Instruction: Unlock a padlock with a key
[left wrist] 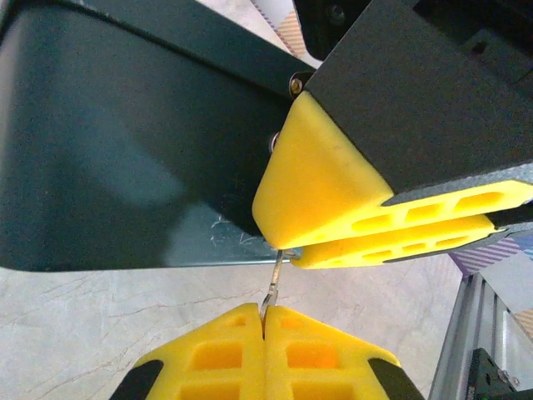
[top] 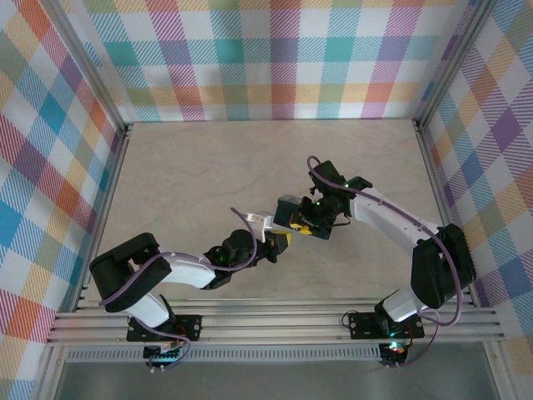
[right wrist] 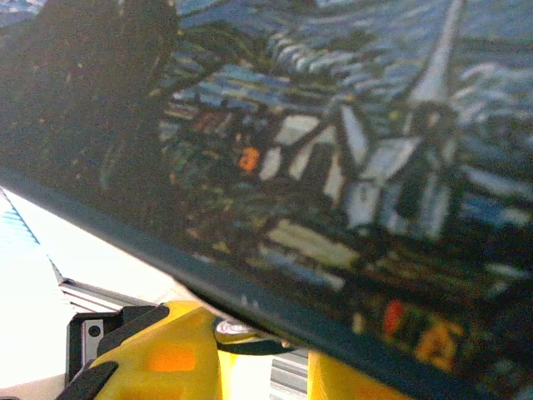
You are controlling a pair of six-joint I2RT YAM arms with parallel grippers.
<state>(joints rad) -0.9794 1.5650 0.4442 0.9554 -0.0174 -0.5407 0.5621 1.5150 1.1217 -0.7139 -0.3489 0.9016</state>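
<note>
1. Nearest, below the padlock [top: 289, 210] in the top view, a band of ribbed aluminium rails [top: 275, 321] runs along the table's near edge. Both arm bases are bolted to it.
2. The left arm [top: 158, 275] reaches up and right from those rails. The left gripper [top: 281, 242] sits just below and to the near side of the padlock, its yellow fingers [left wrist: 225, 358] pressed together on a thin metal key [left wrist: 273, 287].
3. In the left wrist view the key rises to the padlock's lower edge. Whether its tip is in the keyhole cannot be told.
4. The padlock is held up off the table, about mid-width. Beside it is a dark box with a painted night-village scene on one face.
5. The right arm [top: 433, 267] comes in from the padlock's right. The right gripper [top: 310, 223] is clamped on the padlock, its yellow fingers [left wrist: 333, 183] lying against the body.
6. The table [top: 183, 183] is a pale beige, marble-veined top spreading left, right and beyond the padlock.
7. Aluminium channels [top: 112, 167] edge the table on both sides.
8. Past the padlock, the back wall [top: 275, 58] and the side walls [top: 42, 167] are pastel plaid, with slanted aluminium posts [top: 87, 67] at the corners.
</note>
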